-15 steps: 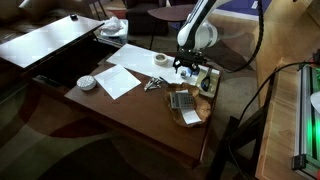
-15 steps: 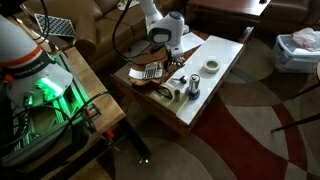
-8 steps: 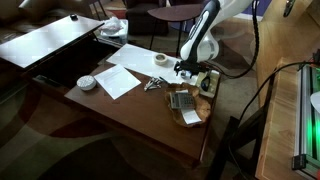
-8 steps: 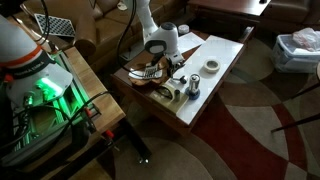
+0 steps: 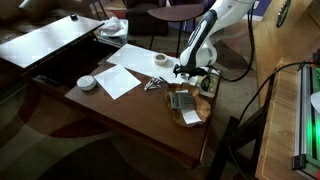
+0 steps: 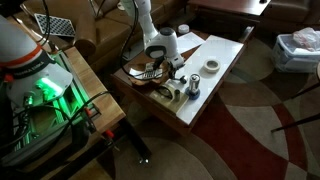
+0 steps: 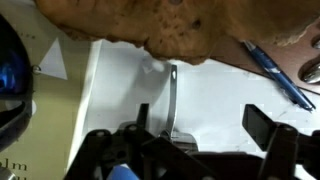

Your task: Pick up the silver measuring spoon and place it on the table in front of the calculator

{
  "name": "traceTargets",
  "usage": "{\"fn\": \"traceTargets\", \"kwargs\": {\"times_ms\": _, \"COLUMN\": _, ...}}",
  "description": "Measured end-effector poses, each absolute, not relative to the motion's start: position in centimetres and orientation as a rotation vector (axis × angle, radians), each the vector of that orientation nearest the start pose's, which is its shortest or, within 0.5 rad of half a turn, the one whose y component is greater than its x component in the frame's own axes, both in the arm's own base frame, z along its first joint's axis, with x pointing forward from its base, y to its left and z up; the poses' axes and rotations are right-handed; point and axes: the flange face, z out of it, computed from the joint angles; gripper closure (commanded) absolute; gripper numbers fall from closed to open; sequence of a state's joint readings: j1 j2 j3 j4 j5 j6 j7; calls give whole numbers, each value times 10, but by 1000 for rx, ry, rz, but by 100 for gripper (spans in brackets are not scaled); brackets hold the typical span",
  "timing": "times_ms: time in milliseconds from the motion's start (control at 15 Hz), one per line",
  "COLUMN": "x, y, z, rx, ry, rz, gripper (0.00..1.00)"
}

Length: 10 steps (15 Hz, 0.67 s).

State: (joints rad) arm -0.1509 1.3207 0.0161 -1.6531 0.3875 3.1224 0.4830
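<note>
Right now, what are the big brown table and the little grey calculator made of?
The large reddish-brown table looks like polished wood: it has a smooth top with a soft sheen. The small flat grey calculator is probably matte plastic, dull and even, but it is too small here to be sure.

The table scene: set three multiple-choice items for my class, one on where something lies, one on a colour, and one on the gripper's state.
1. Where does the calculator lie?
A on a shelf
B on the table
C on a chair seat

2. What colour is the table top?
A green
B white
C reddish-brown

3. How does the gripper stand in the wrist view?
A open
B shut on the calculator
C shut on a cup

Key:
1 B, it rests flat on the wood near the table's edge.
2 C, the bare wood shows that colour in both exterior views.
3 A, its fingers stand well apart.
</note>
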Motion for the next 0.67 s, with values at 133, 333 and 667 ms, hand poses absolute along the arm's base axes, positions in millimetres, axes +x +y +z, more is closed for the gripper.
{"fn": "traceTargets", "kwargs": {"times_ms": 133, "x": 560, "y": -110, "z": -133, "rx": -2672, "ry": 1491, "rz": -237, "gripper": 43}}
{"fn": "traceTargets", "kwargs": {"times_ms": 333, "x": 560, "y": -113, "z": -140, "rx": -2674, "ry": 1493, "rz": -264, "gripper": 74}}
{"fn": "traceTargets", "kwargs": {"times_ms": 667, "x": 562, "y": -120, "z": -147, "rx": -2686, "ry": 1494, "rz": -283, "gripper": 100}}
